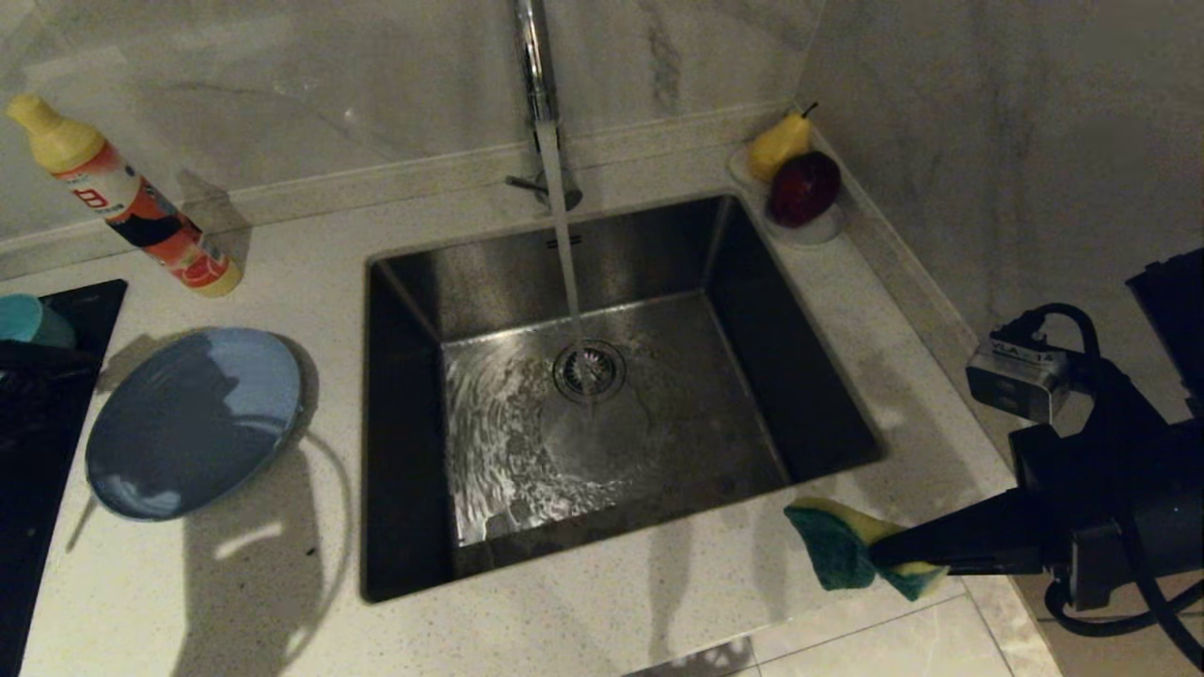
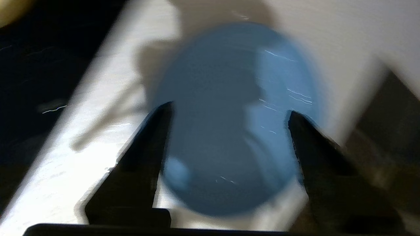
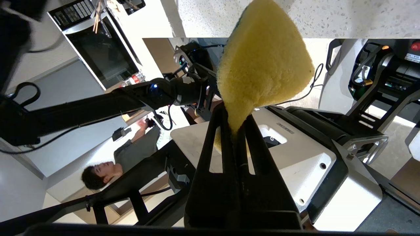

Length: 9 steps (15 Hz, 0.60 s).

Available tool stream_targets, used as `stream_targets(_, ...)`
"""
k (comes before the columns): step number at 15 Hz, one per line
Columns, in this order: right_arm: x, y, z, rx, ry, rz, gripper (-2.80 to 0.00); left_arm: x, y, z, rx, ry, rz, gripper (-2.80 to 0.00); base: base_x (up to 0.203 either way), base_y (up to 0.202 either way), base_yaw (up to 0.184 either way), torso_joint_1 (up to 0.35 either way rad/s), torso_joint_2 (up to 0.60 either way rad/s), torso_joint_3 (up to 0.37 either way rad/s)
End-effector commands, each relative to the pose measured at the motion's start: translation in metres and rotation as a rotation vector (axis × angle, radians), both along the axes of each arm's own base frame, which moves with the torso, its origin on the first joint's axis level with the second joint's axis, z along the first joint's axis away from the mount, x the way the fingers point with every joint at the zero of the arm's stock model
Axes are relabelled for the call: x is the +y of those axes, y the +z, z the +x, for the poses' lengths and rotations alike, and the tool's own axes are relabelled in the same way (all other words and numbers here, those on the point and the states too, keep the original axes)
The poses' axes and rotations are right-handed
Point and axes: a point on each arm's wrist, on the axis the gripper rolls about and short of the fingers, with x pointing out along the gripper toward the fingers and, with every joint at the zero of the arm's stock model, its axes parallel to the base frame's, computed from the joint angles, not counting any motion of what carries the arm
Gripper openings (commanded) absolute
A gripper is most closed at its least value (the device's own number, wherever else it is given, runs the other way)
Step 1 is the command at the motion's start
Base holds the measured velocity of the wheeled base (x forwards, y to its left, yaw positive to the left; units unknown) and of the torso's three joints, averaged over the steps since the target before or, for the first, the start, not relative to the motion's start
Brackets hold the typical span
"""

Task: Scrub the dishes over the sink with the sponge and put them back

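The slate-blue plate [image 1: 193,423] lies flat on the white counter left of the sink [image 1: 409,451]. In the left wrist view my left gripper [image 2: 229,109] hovers open above the plate [image 2: 229,72], its two fingers apart with nothing between them. A teal bowl [image 1: 28,320] peeks in at the far left edge. My right gripper [image 1: 884,555] is at the counter's front right corner, shut on one pinched end of the sponge [image 1: 837,550]. The sponge's yellow side [image 3: 262,65] faces the right wrist camera above the right gripper [image 3: 236,114]. Water runs from the chrome tap [image 1: 536,56] onto the drain [image 1: 590,369].
A detergent bottle [image 1: 122,202] stands on the counter at the back left. A white dish [image 1: 828,226] with a pear and a red apple sits in the back right corner. A black hob [image 1: 38,451] borders the plate's left. A person [image 3: 131,157] stands behind the robot.
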Motion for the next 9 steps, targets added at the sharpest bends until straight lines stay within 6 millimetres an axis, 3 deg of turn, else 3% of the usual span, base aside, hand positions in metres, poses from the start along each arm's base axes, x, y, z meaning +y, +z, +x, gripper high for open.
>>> stream_targets(1,0.0,0.002,-0.001,-0.004,0.002,0.006,-2.8,-0.023,0.028,0.006,-0.034,-0.157,0.111,-2.8,0.0,0.0,0.0,0.0,0.0,0.0)
stream_targets(4,-0.003,0.011,-0.007,-0.038,-0.001,0.024,-2.8,-0.044,0.037,0.026,-0.033,-0.309,0.277,-2.8,0.0,0.0,0.0,0.0,0.0,0.0)
stream_targets(6,-0.005,0.015,-0.012,-0.052,-0.007,0.031,-2.8,-0.063,0.037,0.034,-0.013,-0.383,0.489,-2.8,0.0,0.0,0.0,0.0,0.0,0.0)
stream_targets(9,-0.008,0.016,-0.014,-0.063,-0.025,0.024,-2.8,-0.095,0.055,0.03,-0.184,-0.442,0.662,-2.8,0.0,0.0,0.0,0.0,0.0,0.0)
